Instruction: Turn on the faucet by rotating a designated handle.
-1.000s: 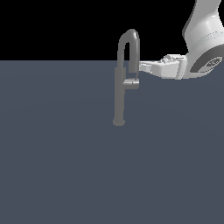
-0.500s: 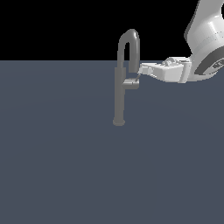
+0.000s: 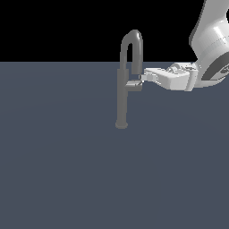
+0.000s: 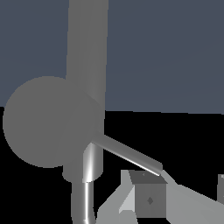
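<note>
The faucet (image 3: 121,103) stands upright on the slate floor, with its gooseneck spout (image 3: 132,35) arching to the exterior view's right. The handle (image 3: 133,84) is a short lever jutting from the stem toward the exterior view's right. My gripper (image 3: 144,77) reaches in from the right, its tip just above the handle's outer end, touching or nearly so. In the wrist view the faucet stem (image 4: 87,48) and a large round grey end (image 4: 48,122) fill the frame. Two fingers (image 4: 148,199) show apart with nothing between them.
The white arm (image 3: 210,49) comes down from the upper right of the exterior view. The faucet's round base flange (image 3: 121,125) sits on the flat dark grey floor (image 3: 67,170). Nothing else shows.
My gripper tip has sunk slightly toward the handle's outer end and the arm has shifted a little. The handle has turned.
</note>
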Robot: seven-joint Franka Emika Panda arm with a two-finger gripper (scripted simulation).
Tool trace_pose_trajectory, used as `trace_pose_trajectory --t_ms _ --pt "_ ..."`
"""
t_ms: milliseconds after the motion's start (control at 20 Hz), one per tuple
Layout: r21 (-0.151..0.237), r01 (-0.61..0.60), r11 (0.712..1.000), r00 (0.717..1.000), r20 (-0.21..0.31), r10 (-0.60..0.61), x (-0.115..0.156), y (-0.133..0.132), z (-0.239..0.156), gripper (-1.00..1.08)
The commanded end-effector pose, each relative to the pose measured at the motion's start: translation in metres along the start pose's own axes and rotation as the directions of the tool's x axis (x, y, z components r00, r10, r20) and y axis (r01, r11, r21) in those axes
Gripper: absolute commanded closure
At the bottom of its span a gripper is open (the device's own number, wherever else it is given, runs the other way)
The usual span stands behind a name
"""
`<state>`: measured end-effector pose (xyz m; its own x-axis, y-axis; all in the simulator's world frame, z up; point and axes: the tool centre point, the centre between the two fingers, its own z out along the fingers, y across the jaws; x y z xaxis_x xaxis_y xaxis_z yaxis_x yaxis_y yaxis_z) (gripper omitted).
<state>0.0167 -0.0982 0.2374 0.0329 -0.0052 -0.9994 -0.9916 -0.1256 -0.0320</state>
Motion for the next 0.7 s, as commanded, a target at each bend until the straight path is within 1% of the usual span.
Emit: trace_pose_trajectory --t_ms 0,50,400,450,500,650 --pt "0.002 -0.032 0.999 0.999 0.009 0.032 0.023 0.011 0.0 1.08" --pt "0.0 -0.001 1.0 1.0 0.001 0.001 0.003 0.002 0.0 1.08" --pt "0.002 -0.033 0.999 0.999 0.009 0.033 0.056 0.013 0.0 1.08" --pt "0.002 -0.033 0.999 0.999 0.009 0.033 0.056 0.013 0.0 1.08" --pt "-0.005 0.008 1.0 1.0 0.003 -0.008 0.029 0.004 0.0 1.08" --pt "-0.003 -0.004 1.0 1.0 0.004 0.004 0.045 0.002 0.0 1.08"
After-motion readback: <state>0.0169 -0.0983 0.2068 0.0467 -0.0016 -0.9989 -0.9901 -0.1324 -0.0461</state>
